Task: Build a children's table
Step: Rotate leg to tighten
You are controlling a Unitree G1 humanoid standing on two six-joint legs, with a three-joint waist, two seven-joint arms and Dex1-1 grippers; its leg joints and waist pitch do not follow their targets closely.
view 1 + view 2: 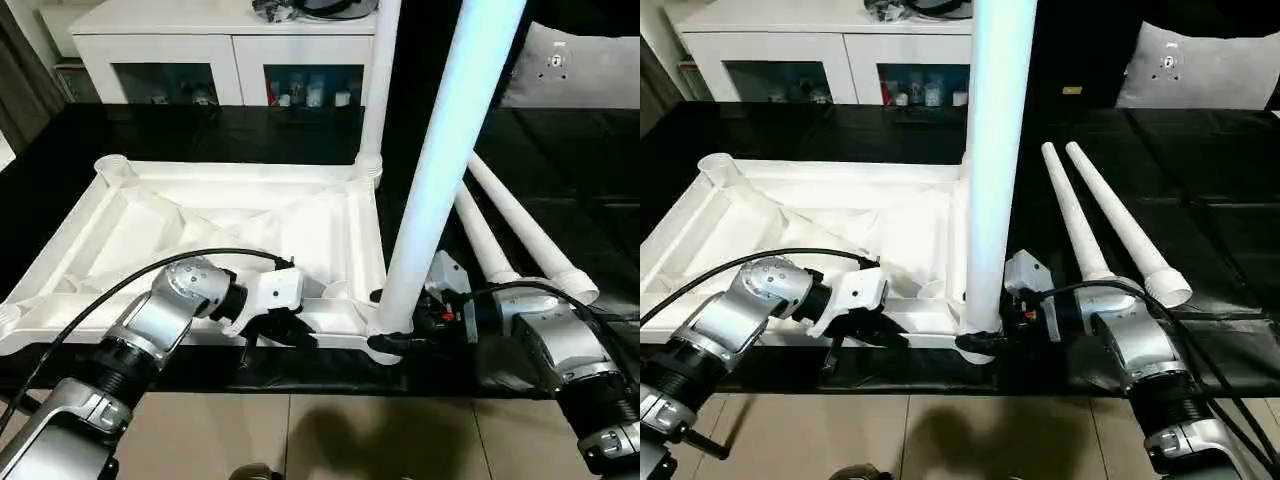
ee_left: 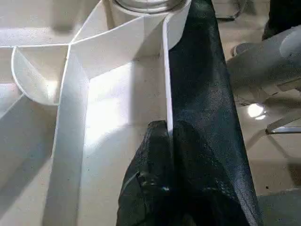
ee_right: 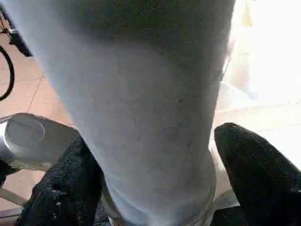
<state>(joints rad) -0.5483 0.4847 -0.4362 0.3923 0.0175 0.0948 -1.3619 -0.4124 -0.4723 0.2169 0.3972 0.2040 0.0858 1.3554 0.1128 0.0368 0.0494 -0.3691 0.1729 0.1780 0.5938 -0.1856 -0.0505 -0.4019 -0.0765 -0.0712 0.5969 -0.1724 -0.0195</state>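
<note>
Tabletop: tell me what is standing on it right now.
Two legs stand on the upturned tabletop: one in the far right corner socket, and a near leg at the near right corner, gripped by the right gripper. Its socket is hidden behind the leg's base.

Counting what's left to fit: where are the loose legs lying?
Two loose legs lie side by side on the black mat, right of the tabletop, beyond the right gripper.
</note>
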